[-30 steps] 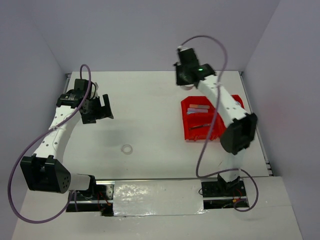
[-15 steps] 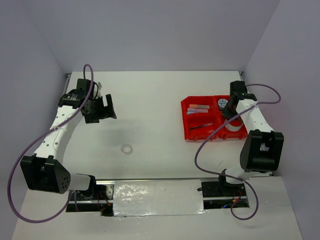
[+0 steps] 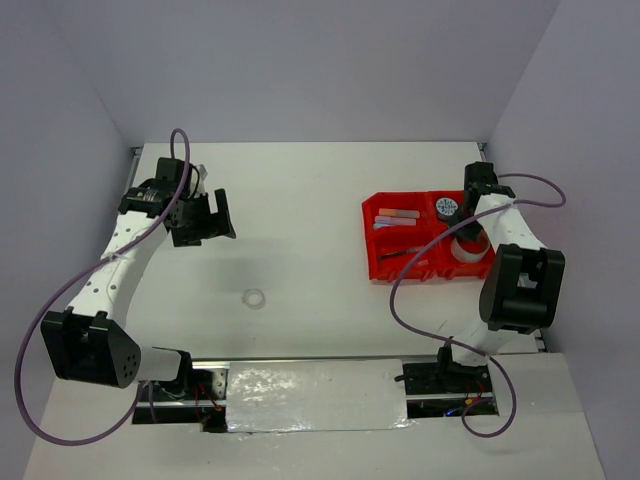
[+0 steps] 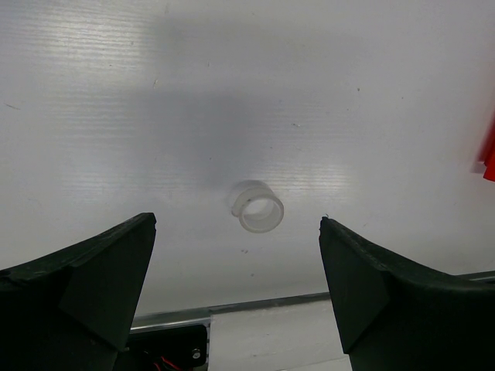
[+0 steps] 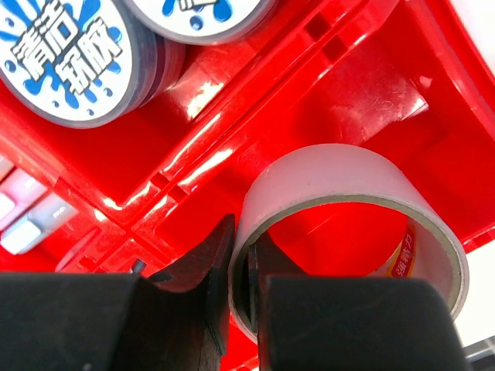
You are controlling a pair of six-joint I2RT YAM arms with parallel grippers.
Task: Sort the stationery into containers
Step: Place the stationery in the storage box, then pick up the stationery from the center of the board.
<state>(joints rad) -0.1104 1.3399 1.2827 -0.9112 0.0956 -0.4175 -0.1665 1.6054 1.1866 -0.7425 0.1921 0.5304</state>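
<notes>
grey tape roll (image 5: 340, 166), smooth-walled, pinched by right gripper (image 5: 241, 259); left gripper (image 4: 237, 239) spread wide.

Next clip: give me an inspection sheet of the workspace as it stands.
Surface: white table, small clear tape ring loose on it.
Job's things: red bin holds two patterned tape rolls, markers, a pen, grey tape roll.
Clutter: nothing seen.
Grippers: left gripper open, clear of the ring; right gripper pinches the grey tape roll's wall inside the bin.
Cables: a purple cable loops off each arm; the right one crosses over the bin.
Surroundings: plain pale walls.
</notes>
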